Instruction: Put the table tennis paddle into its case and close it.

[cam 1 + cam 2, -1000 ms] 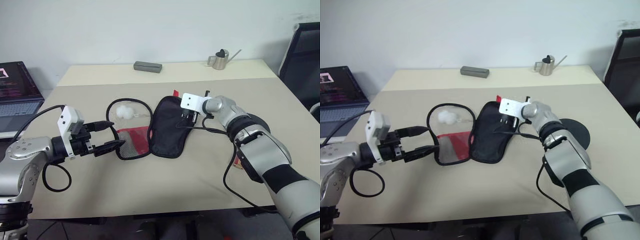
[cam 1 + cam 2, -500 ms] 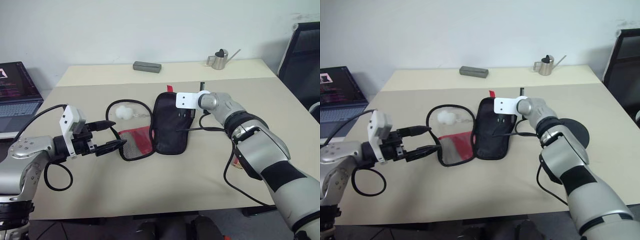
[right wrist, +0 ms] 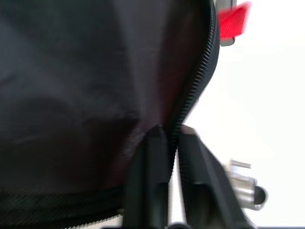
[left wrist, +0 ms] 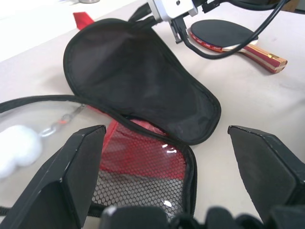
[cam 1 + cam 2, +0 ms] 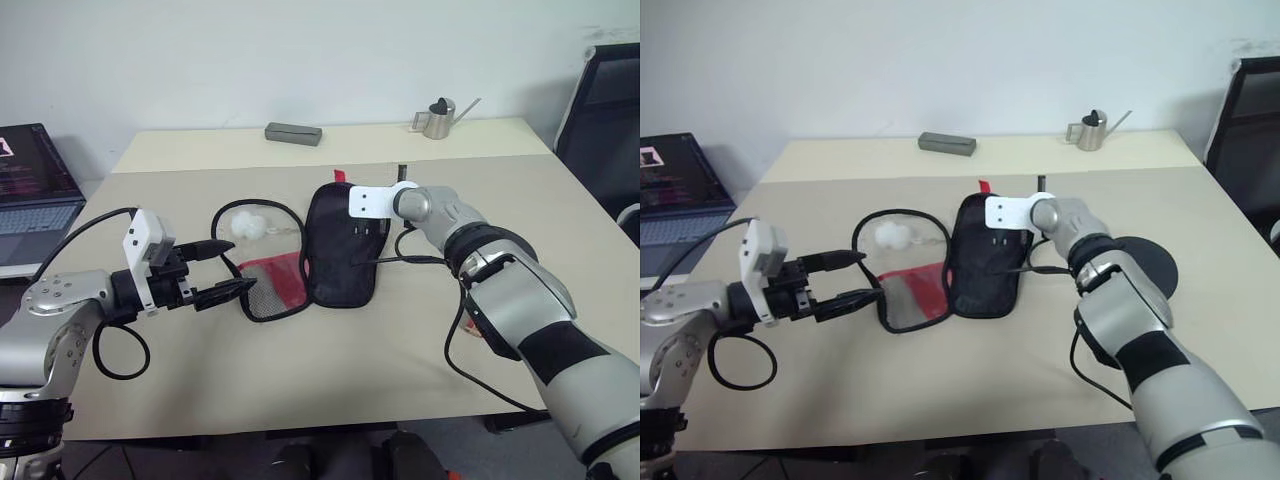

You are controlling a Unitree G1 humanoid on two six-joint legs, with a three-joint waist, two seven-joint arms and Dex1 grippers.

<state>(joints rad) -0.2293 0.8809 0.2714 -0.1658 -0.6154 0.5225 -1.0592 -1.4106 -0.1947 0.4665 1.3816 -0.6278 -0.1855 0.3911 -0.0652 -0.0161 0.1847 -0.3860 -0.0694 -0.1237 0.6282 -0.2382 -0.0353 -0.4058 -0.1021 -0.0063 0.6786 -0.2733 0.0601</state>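
On the table, black case (image 5: 342,248) flap pinched by right gripper (image 3: 172,138); left gripper (image 5: 222,268) wide.

Right gripper (image 5: 368,228) has shifted toward the grey block (image 5: 294,133); the case (image 5: 343,245) black flap, formerly slanted, now lies straighter.

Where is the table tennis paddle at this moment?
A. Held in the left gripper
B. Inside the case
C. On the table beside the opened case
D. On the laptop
C: the paddle lies on the table beyond the case's black flap.
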